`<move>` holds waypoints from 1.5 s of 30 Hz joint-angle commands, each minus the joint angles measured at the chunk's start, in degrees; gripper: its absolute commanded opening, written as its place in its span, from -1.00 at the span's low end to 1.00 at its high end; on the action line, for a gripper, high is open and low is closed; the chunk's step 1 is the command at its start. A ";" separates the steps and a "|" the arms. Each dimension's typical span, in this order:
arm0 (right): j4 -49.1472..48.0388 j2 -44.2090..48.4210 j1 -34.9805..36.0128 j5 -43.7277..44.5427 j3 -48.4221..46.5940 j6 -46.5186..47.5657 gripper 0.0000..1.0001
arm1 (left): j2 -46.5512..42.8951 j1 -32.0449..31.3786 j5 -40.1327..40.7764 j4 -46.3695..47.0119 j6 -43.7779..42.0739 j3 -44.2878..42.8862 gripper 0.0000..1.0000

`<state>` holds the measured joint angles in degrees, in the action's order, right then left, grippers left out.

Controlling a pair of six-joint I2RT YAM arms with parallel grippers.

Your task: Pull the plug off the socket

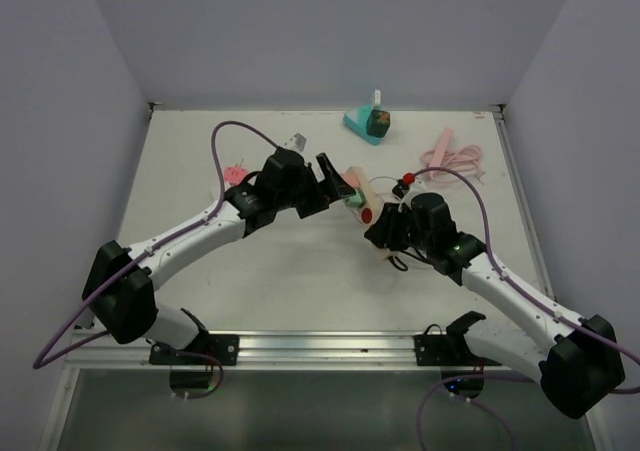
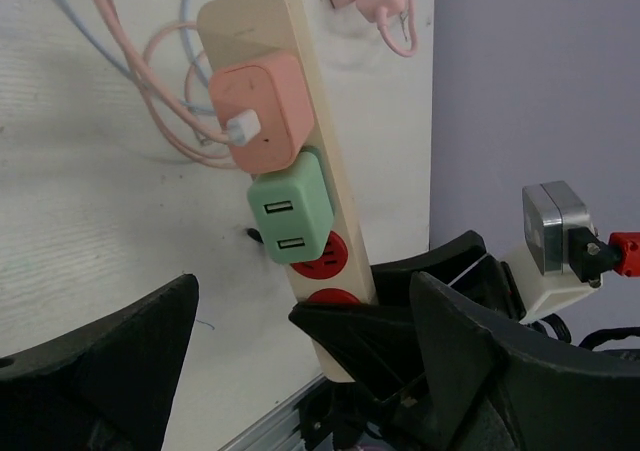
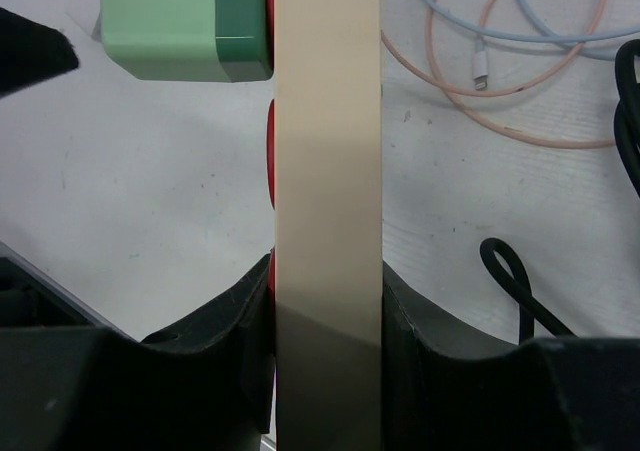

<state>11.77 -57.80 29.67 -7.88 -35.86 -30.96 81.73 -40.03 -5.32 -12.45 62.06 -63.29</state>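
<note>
Two plugs sit in the power strip [image 2: 250,21]. The pink plug [image 2: 262,111] is in the position nearest the strip's far end, with a white connector [image 2: 243,128] seated in its face. The green plug [image 2: 288,206] is directly below it and touching it. Two red outlets [image 2: 325,261] follow, and the lower one is partly covered by a black finger of the right arm.

The right gripper [image 3: 328,311] is closed firmly on the strip's near end, with one finger pressed against the outlet face and one against the back. The left gripper [image 2: 305,286] is spread wide and grasps nothing. Its fingers [image 2: 120,361] stand apart from the strip, with the green plug ahead in the gap between them.

From above, the strip is held over the middle of the table [image 1: 300,271], well away from every edge, with bare surface on the near side. A teal block [image 1: 367,123] lies by the far wall. A coiled pink cable [image 1: 455,156] lies toward the right edge.

Only the left wrist camera shows both plug faces and the pink lead [image 2: 160,101] looping behind the strip. The right wrist camera shows the strip's plain side and a corner of the green plug. It also shows a light blue cable [image 3: 520,31] on the table. The strip is lifted off the table.
</note>
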 commanded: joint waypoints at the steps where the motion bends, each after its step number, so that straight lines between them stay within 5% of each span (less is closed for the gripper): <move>1: -9.04 1.72 2.05 3.31 -1.50 -3.22 -1.00 | 3.33 -1.71 2.60 3.92 2.71 -3.68 0.78; 17: -11.24 2.25 4.69 3.40 -0.18 -4.63 -1.00 | 10.20 -2.51 5.85 6.99 3.41 -6.85 0.09; 21: -11.42 2.17 4.78 3.31 0.17 -4.72 -1.00 | 9.94 -2.51 5.67 8.93 3.42 -6.06 -0.30; 25: -11.51 1.81 4.78 4.36 0.52 -4.81 -1.00 | 8.80 -2.60 5.67 9.72 3.50 -4.83 -1.00; 31: -6.59 2.61 4.43 15.06 2.89 -4.11 -1.00 | 5.73 -2.33 6.64 5.51 1.49 -5.01 -1.00; 45: -5.53 1.64 -3.48 10.34 6.41 -3.40 -1.00 | 0.54 3.64 0.75 3.92 -2.82 -3.60 -1.00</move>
<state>0.84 -55.75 31.03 -8.19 -30.92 -33.61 88.55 -39.64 -5.89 -7.86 64.07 -66.61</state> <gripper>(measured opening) 0.390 0.361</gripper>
